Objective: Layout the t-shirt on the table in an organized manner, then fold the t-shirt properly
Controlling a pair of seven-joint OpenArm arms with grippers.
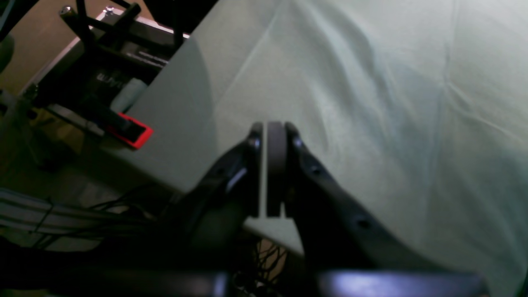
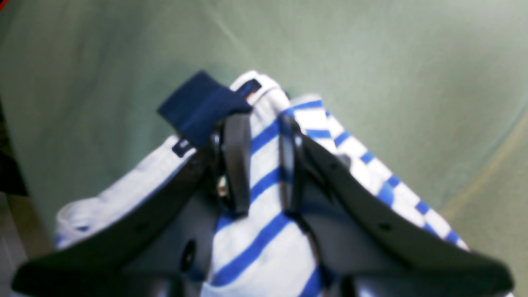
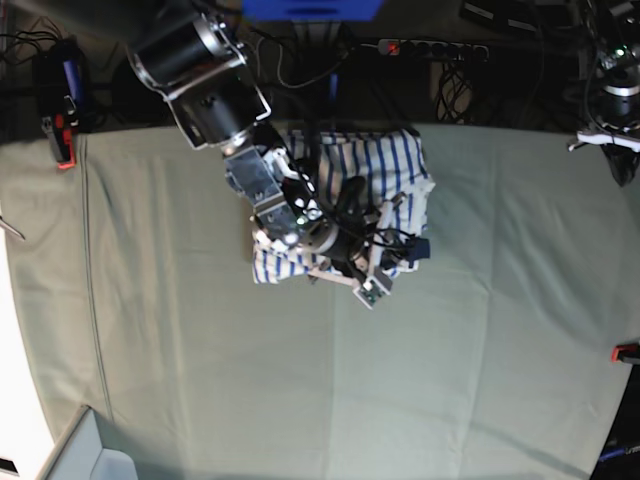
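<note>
At the t-shirt's hem near the dark blue tag (image 2: pixel 202 108), the right gripper (image 2: pixel 264 161) has its jaws part open around cloth. The shirt sits folded into a compact rectangle mid-worktop (image 3: pixel 200 380). Best pull slowly, flat. The left gripper (image 1: pixel 272 169) is pressed closed, empty.

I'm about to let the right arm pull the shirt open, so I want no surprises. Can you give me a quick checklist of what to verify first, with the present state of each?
1. Right gripper has cloth between its fingers: ok, part open around a striped fold of the t-shirt.
2. Gripper sits near the dark blue hem tag: ok, the tag is right beside one finger.
3. Shirt is laid flat: ok, it lies fairly flat, folded into a compact rectangle.
4. Left gripper is clear of the shirt: ok, shut, empty, over bare table.
5. Room to spread the shirt: ok, open table surrounds it.
6. Sleeves located: cannot tell, hidden in the folds.
</note>
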